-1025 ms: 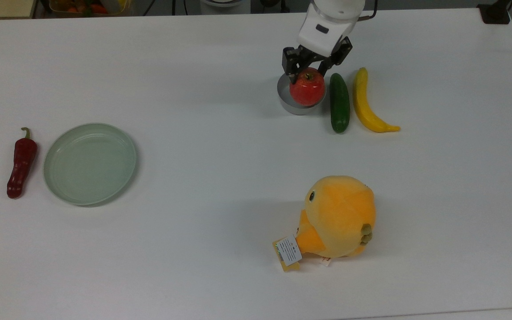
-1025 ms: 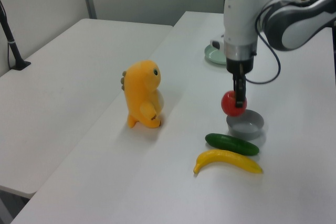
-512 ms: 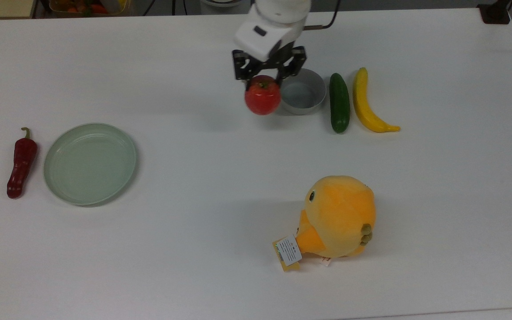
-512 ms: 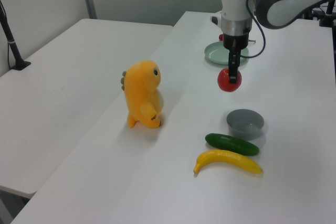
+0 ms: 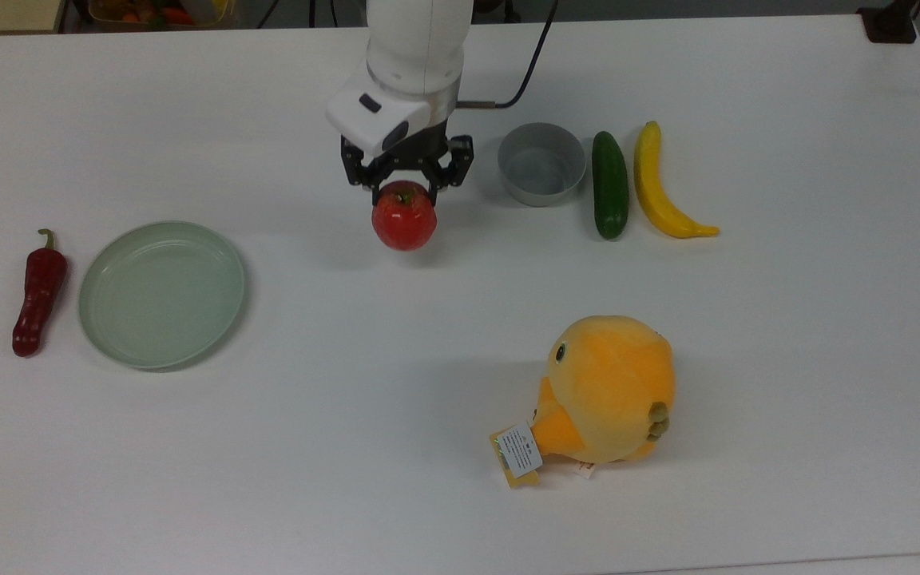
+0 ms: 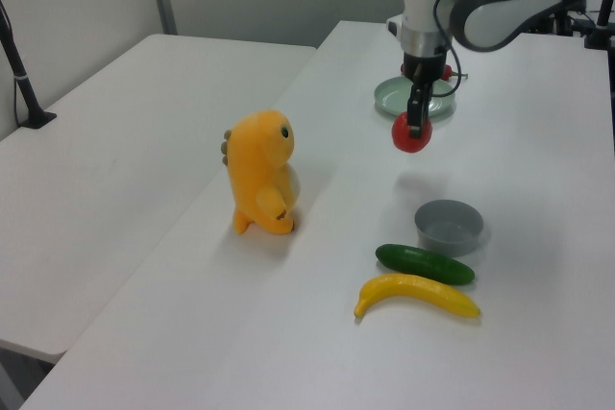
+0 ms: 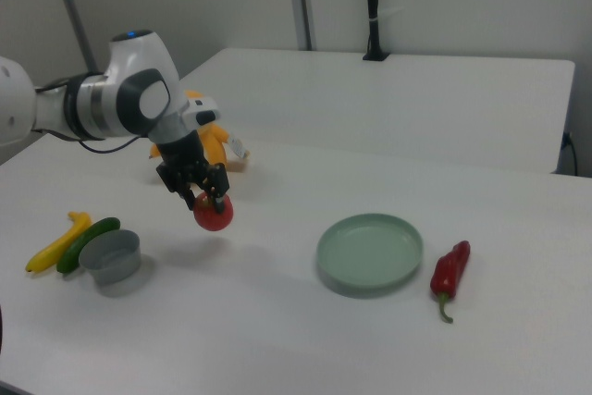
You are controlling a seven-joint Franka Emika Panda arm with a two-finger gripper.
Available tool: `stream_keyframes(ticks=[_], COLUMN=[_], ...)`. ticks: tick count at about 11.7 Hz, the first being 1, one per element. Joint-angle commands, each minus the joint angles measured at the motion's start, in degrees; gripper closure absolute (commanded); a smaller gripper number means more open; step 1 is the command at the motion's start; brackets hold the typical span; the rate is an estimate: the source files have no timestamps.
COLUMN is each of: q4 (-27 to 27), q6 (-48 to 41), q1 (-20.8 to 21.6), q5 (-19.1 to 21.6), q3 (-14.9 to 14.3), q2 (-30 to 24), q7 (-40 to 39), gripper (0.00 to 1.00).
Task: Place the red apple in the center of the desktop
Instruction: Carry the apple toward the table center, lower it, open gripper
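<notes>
We see the hand closed around the top of the red apple, which hangs clear of the white table; in the left view the apple casts a shadow on the bare surface beneath it, and in the right view the hand carries the apple well above the tabletop.

To the top view's right of the hand stand, in order, a grey bowl, a cucumber and a banana; the bowl is near the hand, and the three lie close beside one another without touching.

To the top view's left of the hand, well apart from it, lies a pale green plate, with a red chili pepper just beyond the plate's far rim and near the table's left edge.

Below the hand and toward the top view's right sits a yellow plush toy with a paper tag.

We note a broad bare stretch of table directly below the hand, between plate and plush toy, reaching to the near edge. The arm enters over the table's far edge.
</notes>
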Motion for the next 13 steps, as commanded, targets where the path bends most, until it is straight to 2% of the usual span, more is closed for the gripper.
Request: stream_keyframes(ticks=[1,4,5,7,8,13], q4=[0.2,0.2,0.2,0.2,0.2,0.2], q6=[3.5,3.4,3.4,3.4,3.3,3.3], q1=[0.8,0.7,0.7,0.7,0.7,0.6], q5=[-0.2,-0.3,-0.3,-0.3,-0.3,-0.6], q3=[-0.9,-0.9,-0.9,-0.9,-0.9,-0.9], q2=[3.1,4.0,4.0,4.1,4.1,4.0], q7=[1.6,1.6,1.6,1.6,1.6,1.6], gripper=[0.77,0.76,0.62,0.08,0.00,0.00])
